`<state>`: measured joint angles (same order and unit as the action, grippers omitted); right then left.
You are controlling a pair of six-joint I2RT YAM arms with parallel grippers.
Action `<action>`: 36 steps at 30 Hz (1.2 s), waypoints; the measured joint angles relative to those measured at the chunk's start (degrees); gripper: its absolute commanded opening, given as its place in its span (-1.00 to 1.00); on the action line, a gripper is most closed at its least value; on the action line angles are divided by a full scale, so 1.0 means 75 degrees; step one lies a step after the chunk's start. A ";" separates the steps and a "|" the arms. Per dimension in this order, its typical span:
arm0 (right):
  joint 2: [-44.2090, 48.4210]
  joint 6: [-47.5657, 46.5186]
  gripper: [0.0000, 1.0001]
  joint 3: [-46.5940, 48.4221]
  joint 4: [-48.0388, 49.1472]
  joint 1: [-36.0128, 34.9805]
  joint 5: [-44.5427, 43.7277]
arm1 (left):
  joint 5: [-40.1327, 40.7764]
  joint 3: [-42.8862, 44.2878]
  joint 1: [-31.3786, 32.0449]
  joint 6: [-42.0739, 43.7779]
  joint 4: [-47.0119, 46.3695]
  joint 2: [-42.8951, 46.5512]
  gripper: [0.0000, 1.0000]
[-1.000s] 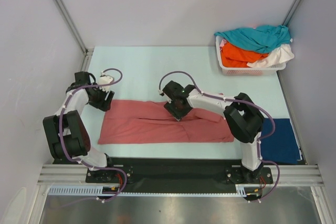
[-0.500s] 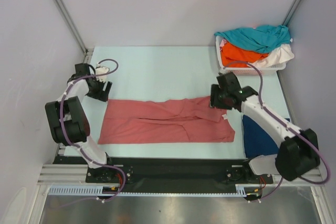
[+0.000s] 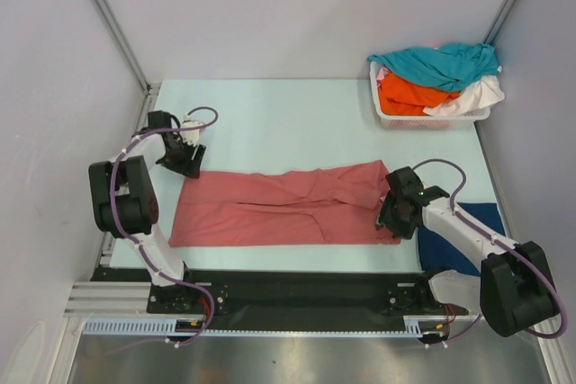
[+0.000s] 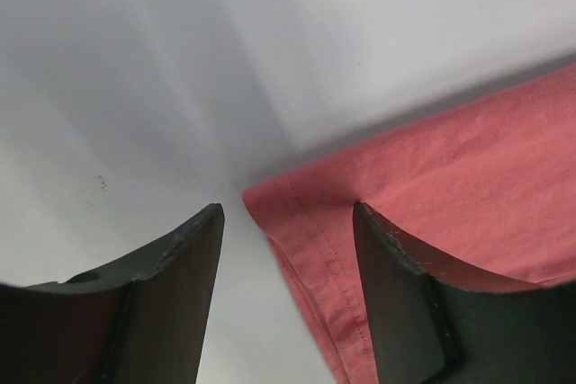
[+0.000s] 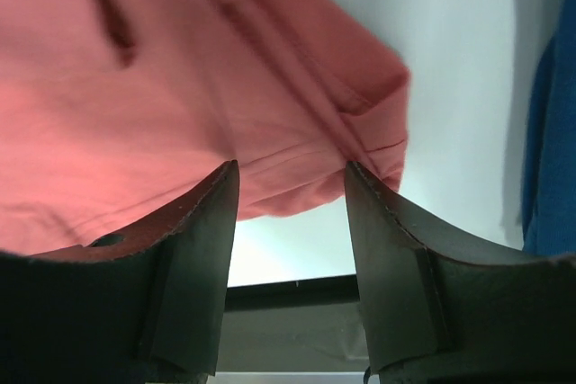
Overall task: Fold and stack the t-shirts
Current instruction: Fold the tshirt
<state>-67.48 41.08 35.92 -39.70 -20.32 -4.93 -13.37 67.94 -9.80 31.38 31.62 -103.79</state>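
The salmon-red t-shirt [image 3: 283, 209] lies flat across the near middle of the table, folded into a long band. My left gripper [image 3: 183, 165] is open at the shirt's far left corner; in the left wrist view the hemmed corner [image 4: 310, 231] lies between its fingers. My right gripper [image 3: 393, 219] is open over the shirt's near right corner, whose edge [image 5: 297, 182] shows between its fingers. A navy blue t-shirt [image 3: 481, 240] lies folded at the near right, partly under my right arm. Teal [image 3: 441, 62], orange [image 3: 409, 94] and white [image 3: 477, 96] t-shirts are heaped in the basket.
The white lattice basket [image 3: 423, 120] stands at the far right corner. Grey walls close in the left, back and right sides. A black rail [image 3: 288, 287] runs along the table's near edge, close below the salmon shirt.
My right gripper swung from the shirt's middle to its right end, then down to the near right corner. My left gripper shifted a little right, onto the shirt's far left corner.
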 measured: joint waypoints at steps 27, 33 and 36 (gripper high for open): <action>-0.0708 0.0125 -0.93 -0.0128 0.0653 0.0458 0.0122 | 0.0096 -0.1218 -0.0667 0.0376 0.0064 0.0726 -0.99; -0.1848 -0.0405 -1.00 0.0793 0.0172 0.0504 0.0192 | -0.0050 -0.1571 -0.0664 0.0892 0.0417 0.1064 -0.99; -0.2862 -0.0758 -1.00 0.1778 -0.0169 0.0565 0.0256 | -0.0321 -0.2028 -0.0600 0.1466 0.0796 0.1492 -0.97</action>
<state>-88.95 35.40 49.25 -40.97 -16.08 -3.01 -15.77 52.73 -14.31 42.37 37.58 -92.60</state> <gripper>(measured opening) 0.035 0.022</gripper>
